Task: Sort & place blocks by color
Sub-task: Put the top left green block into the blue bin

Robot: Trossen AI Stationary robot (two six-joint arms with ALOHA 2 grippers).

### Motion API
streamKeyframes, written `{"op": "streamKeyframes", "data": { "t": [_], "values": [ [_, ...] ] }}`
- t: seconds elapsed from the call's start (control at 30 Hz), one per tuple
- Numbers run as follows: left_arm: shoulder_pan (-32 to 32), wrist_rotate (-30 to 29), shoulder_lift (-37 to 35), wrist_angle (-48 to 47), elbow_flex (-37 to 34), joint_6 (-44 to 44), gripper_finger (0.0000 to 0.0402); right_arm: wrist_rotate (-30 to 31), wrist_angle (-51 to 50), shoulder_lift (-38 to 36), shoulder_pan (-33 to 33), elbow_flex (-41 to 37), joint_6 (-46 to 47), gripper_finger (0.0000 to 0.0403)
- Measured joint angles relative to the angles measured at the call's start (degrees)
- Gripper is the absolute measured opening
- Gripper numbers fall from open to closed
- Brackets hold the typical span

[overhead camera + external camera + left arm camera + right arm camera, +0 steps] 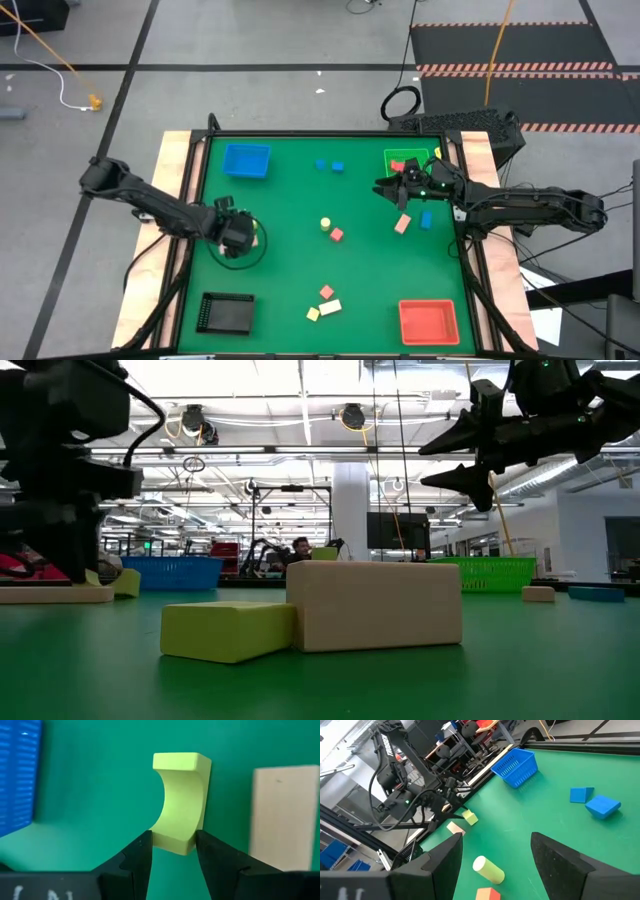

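My left gripper (237, 238) is at the mat's left side, shut on a yellow-green block with a curved cut (180, 800). A cream block (285, 815) lies on the mat right beside it. My right gripper (395, 188) hangs open and roughly level above the mat, near the green tray (410, 158), with nothing between its fingers (560, 865). Loose blocks lie flat on the mat: two blue (329, 166), a yellow cylinder (325, 223), a red one (337, 235), a pink (403, 224) and a blue (427, 218). My left gripper pinches the yellow-green block's near end (175, 842) between its two fingers, one on the flat side, one on the side with the curved cut. The fingers slant steeply down from above. I cannot tell whether the block's lower end touches the mat.
The blue tray (246, 160) stands at the far left, a black tray (225, 312) at the near left and a red tray (428, 322) at the near right. A red, a cream and a yellow block (325, 305) lie near the front edge. Open mat lies in the middle.
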Motion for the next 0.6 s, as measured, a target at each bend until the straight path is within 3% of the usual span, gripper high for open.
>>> {"op": "streamKeyframes", "data": {
  "t": [0.6],
  "values": [
    [1.8, -1.4, -0.1, 5.0, -0.2, -3.4, 0.0152, 0.0, 0.0, 0.0, 0.0, 0.0, -0.1, 0.0226]
  ]
}}
